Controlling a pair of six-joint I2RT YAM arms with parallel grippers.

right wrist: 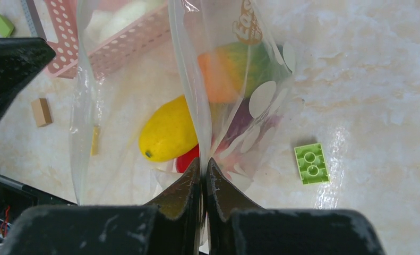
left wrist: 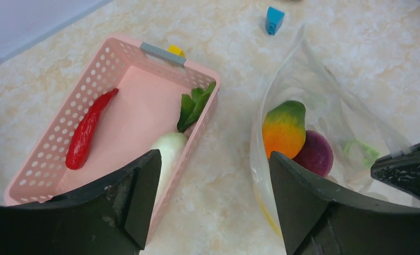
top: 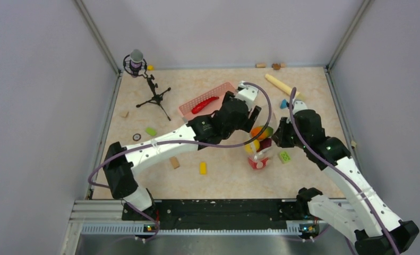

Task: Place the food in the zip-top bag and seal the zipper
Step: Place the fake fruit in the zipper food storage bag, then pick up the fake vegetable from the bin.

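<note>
Closest in, right gripper: jaws pressed together, pinching a fold of the bag and holding that edge up off the table. Packed inside, seen through the film: yellow mango, orange-green mango on the far side, onion touching it, apple at the near end. Lying right of centre, mouth gaping toward the left gripper (seal strip too faint to pick out). Over the gap between bag and basket, that left gripper: fingers spread wide, gripping nothing. In the basket, just far-left of the bag: chili and white vegetable with green leaves, well apart from each other. Green block near the bag's right side, not touching; blue block beyond its far edge.
</note>
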